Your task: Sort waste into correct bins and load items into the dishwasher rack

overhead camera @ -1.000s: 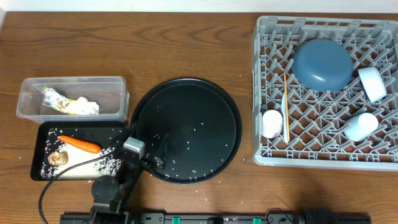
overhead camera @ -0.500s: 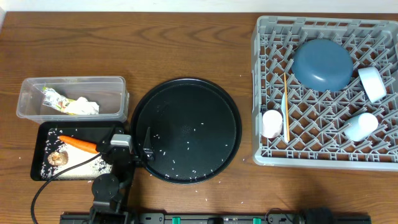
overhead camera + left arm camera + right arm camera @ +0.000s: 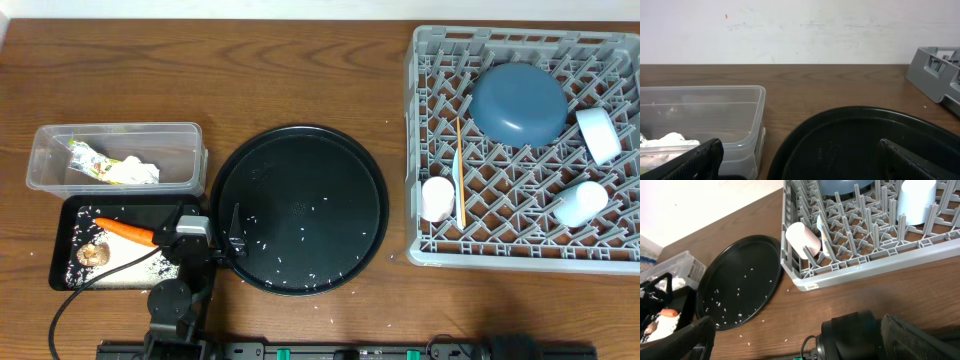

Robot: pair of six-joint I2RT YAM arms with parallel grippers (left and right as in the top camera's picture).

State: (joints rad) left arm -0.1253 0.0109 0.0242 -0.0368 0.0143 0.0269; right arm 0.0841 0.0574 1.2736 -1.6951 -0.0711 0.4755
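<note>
- overhead view, lower left of the frame: the left gripper [image 3: 237, 232] sits over the left edge of the round black tray [image 3: 300, 160], spread wide with nothing in it
- left wrist view: its fingers [image 3: 695, 160] stand at the bottom corners, with the clear tub [image 3: 740, 107] at left
- right wrist view: the right gripper [image 3: 799, 322] is wide open and empty above the wooden table [image 3: 865, 305], with the dishwasher rack [image 3: 865, 269] at upper right
- overhead, left: the tub holds the snack wrapper [image 3: 88, 158] and crumpled paper [image 3: 135, 172]; just below it, the flat black tray [image 3: 60, 250] holds the carrot [image 3: 128, 232], brown lump [image 3: 92, 254] and rice grains [image 3: 140, 268]
- overhead, right: the rack holds the dark-blue bowl [image 3: 520, 103], white cup, light blue cup [image 3: 582, 203], pink cup [image 3: 437, 198], spoon [image 3: 455, 170] and chopstick [image 3: 461, 160]
</note>
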